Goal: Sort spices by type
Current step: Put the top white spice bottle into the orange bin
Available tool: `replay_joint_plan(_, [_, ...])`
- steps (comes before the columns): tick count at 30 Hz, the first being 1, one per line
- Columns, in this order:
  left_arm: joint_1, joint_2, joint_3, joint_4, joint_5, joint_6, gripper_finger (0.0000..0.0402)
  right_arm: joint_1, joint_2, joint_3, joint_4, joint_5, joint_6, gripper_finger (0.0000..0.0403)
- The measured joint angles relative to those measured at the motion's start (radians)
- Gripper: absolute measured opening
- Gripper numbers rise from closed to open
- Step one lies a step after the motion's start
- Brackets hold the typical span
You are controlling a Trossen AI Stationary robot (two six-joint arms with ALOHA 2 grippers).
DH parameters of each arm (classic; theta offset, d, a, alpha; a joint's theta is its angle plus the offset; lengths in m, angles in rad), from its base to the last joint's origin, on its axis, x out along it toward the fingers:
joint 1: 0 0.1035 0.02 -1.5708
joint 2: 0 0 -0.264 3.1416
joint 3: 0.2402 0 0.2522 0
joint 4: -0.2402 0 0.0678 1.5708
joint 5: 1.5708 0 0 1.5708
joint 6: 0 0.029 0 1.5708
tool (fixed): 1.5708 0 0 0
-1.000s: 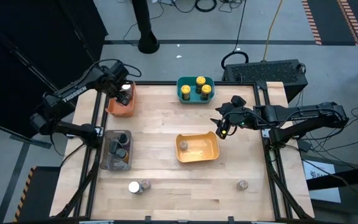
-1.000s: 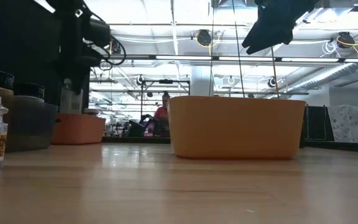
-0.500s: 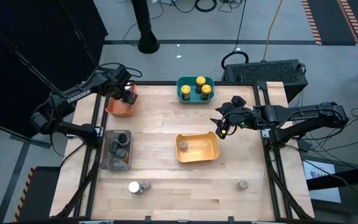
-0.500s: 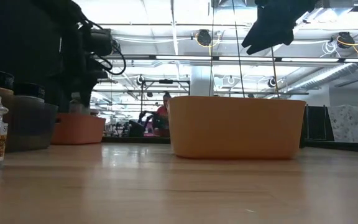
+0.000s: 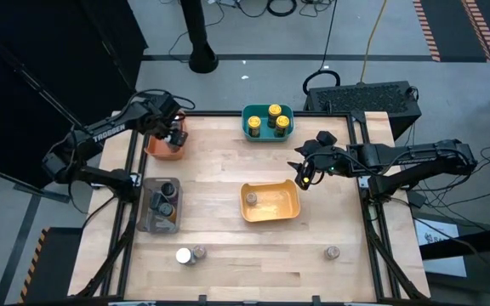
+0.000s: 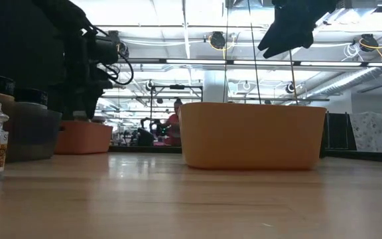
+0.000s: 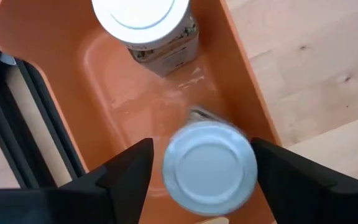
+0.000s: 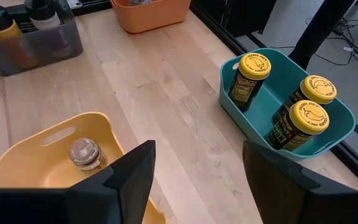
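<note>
Spice jars sit spread over 4 bins and the bare tabletop (image 5: pixel 228 170). Orange bin (image 5: pixel 163 146) at the far left corner: I see 2 white-lidded jars in it from the left wrist, one (image 7: pixel 148 25) upright toward the bin's end, the other (image 7: pixel 210 168) blurred and sitting between my left fingers. Left gripper (image 7: pixel 204 165) hangs over that bin with fingers spread and clear of the lid on both sides, so released. Teal bin (image 8: pixel 291 106) at the far edge, middle: 3 yellow-lidded jars (image 8: pixel 248 78) standing upright. Yellow bin (image 5: pixel 270 202) near the table's centre: 1 grey-lidded jar (image 8: pixel 84 154). Grey bin (image 5: pixel 161 206) along the left edge holds dark-lidded jars (image 5: pixel 167 189). Loose on the table near the front edge: a white-lidded and a grey-lidded jar touching (image 5: pixel 190 255) toward the left, 1 grey-lidded jar (image 5: pixel 333 252) toward the right. Right gripper (image 5: pixel 306 174) hovers between the teal and yellow bins, fingers apart, holding nothing.
</note>
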Motion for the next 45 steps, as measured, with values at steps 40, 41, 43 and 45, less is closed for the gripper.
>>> replay_joint_plan(40, [-0.003,-0.052,0.097,-0.065,-0.103,0.403,0.0155,0.000,0.000,0.000,0.055,0.001,0.024,0.0226])
replay_joint_plan(41, [-0.003,-0.049,0.097,-0.073,-0.103,0.416,0.0126,0.000,0.000,0.000,0.056,0.001,0.021,0.0226])
replay_joint_plan(43, [-0.003,-0.042,0.095,-0.073,-0.103,0.431,0.0062,0.000,0.000,0.000,0.060,0.001,0.021,0.0226])
replay_joint_plan(45, [-0.003,-0.028,0.093,-0.072,-0.102,0.441,0.0017,0.000,0.000,0.000,0.060,0.001,0.022,0.0226])
